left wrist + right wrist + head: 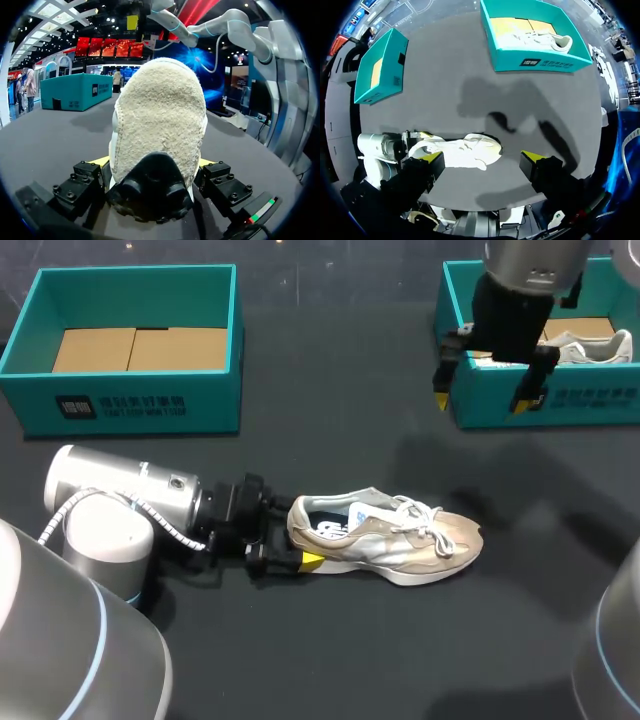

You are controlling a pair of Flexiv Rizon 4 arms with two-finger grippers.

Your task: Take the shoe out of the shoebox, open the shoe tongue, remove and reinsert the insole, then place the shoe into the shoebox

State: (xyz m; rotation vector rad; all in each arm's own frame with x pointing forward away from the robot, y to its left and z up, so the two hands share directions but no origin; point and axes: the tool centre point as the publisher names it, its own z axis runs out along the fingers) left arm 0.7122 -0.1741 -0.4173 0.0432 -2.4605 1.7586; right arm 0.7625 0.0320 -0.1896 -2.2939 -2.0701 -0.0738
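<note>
The left pincer is clamped on the heel of the shoe, which stands on the bench. Held only there, the shoe may swivel or slip free if the right pincer, fingers apart and hovering high, tugs the tongue hard.

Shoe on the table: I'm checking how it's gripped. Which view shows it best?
Left wrist view: the shoe fills it heel-first, with the left gripper pinching both sides. Head view shows the whole shoe from above; right wrist view shows it small.
</note>
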